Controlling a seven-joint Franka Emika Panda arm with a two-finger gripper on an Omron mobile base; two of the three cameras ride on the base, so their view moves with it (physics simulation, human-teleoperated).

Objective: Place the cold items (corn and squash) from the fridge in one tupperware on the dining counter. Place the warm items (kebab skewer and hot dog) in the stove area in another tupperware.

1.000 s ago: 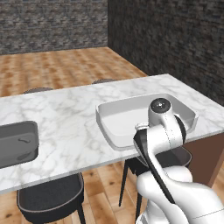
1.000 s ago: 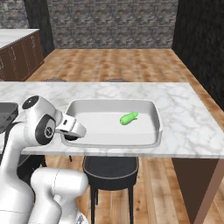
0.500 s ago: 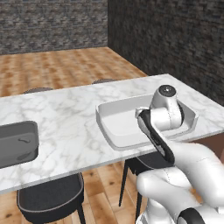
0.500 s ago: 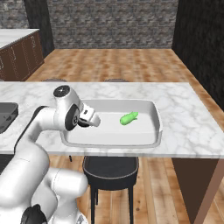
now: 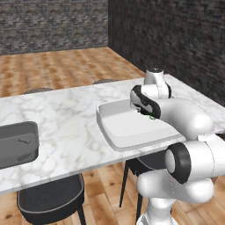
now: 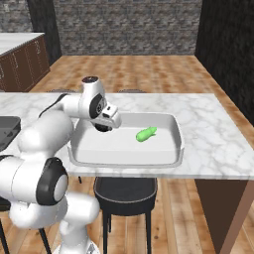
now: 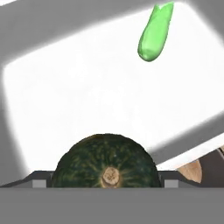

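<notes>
Hovering over the white rectangular tupperware, the gripper was clamped on the dark green round squash, with the pale green corn lying ahead, presumably for release.

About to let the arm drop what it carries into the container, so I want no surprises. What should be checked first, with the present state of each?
1. Squash sits in the pincer: ok.
2. Pincer over the white tupperware: ok, its floor lies ahead in the hand view.
3. Corn already inside: ok, a green piece lies on the floor.
4. Free floor for the squash, apart from the corn: ok.
5. Tupperware fully on the dining counter: ok.
6. Height above the floor: cannot tell.
</notes>
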